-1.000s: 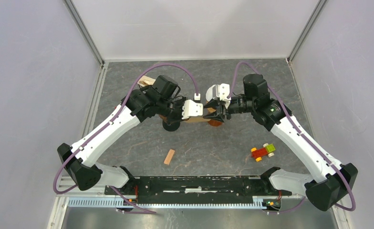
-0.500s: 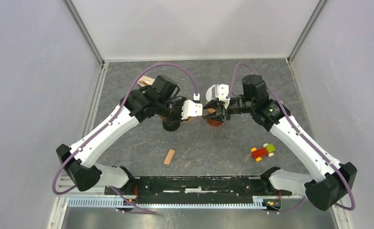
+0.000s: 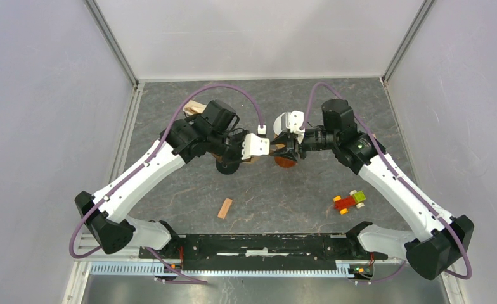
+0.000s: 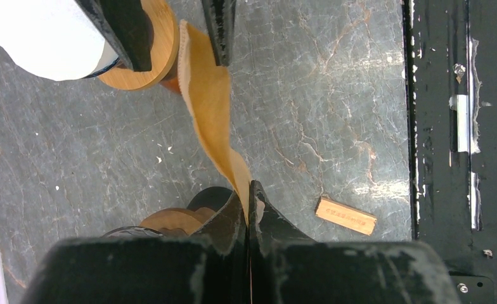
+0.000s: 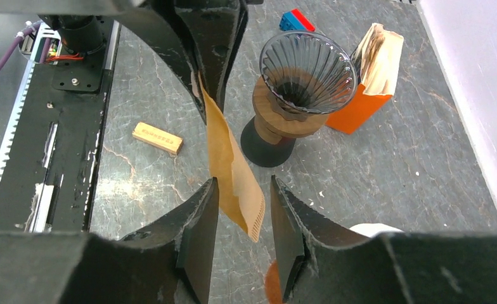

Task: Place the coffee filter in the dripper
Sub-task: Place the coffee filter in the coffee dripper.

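The coffee filter [image 4: 208,101] is a tan paper strip hanging in the air between both arms. My left gripper [image 4: 249,190] is shut on its one end. Its free, ribbed end [image 5: 249,212] hangs between the jaws of my right gripper [image 5: 244,183], which stand open with a gap on each side of the paper. The dripper [image 5: 306,73], a dark ribbed cone on a wooden collar and black foot, stands upright and empty on the table, just beyond the filter. In the top view the filter [image 3: 272,148] shows between the grippers, and the dripper [image 3: 228,166] pokes out under the left wrist.
An orange holder with more filters [image 5: 366,82] stands behind the dripper, with a blue and red brick [image 5: 296,20] further off. A small wooden block [image 3: 225,208] and a toy car [image 3: 349,201] lie nearer the arm bases. A round wooden and orange thing [image 4: 151,60] sits under the right gripper.
The right gripper's jaws have narrowed a little around the filter's free end. Both wrists have barely moved. The left gripper still holds the filter.
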Available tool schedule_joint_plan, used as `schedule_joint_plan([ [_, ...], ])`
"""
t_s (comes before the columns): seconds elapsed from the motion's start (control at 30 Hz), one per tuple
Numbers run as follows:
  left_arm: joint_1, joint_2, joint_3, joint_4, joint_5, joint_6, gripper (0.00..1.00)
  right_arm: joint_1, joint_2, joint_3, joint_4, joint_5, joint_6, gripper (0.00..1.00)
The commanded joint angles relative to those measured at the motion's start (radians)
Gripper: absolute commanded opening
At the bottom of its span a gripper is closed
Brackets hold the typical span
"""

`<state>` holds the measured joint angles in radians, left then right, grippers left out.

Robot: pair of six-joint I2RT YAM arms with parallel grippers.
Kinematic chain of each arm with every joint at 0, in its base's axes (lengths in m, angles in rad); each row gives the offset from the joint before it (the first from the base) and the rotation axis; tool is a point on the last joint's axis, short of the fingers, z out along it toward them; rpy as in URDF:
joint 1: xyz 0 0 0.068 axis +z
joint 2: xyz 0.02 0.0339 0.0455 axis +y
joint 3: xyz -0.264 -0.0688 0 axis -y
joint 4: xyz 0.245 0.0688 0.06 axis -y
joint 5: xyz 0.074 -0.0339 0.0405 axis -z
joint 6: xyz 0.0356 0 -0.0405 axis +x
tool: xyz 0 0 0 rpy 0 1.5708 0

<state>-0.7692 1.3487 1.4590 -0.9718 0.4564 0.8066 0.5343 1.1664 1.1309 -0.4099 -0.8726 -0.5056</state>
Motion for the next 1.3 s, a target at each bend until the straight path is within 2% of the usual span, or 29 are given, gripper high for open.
schedule_joint_plan([
  [0.0, -0.013, -0.023, 0.0, 0.007, 0.041, 0.044, 0.02, -0.003, 0.012, 0.003, 0.043, 0.018, 0.032, 0.41],
  [0.57, -0.028, -0.017, -0.016, -0.008, -0.009, 0.088, 0.02, -0.003, 0.009, 0.024, 0.028, 0.027, 0.026, 0.37],
  [1.27, -0.028, -0.002, 0.039, -0.007, 0.042, 0.063, 0.02, -0.002, -0.001, -0.054, 0.078, -0.005, 0.038, 0.43],
])
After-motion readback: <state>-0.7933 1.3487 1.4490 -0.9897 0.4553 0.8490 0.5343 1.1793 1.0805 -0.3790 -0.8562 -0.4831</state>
